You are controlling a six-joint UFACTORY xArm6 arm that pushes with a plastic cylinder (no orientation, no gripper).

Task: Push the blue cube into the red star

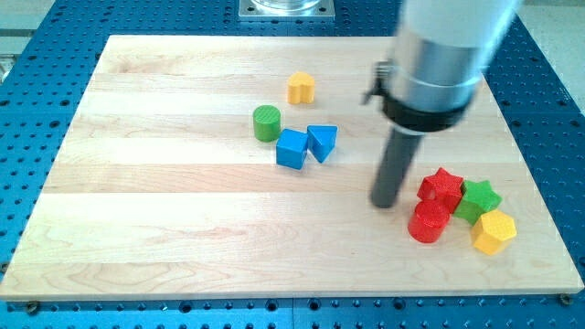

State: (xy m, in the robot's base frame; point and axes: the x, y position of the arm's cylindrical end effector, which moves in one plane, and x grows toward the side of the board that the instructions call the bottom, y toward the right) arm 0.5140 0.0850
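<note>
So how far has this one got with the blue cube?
Nothing looks done: the blue cube sits mid-board beside the blue triangle, well apart from the red star. My tip rests just left of the star, away from the cube. The whole push remains.

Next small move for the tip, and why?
Probably swing my tip round to the view's left of the blue cube. It now stands between the cube and the red star, close beside the star, so it cannot push the cube rightward from here.

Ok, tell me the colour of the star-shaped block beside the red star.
Green: the green star touches the red star, clearest in the camera view.
</note>
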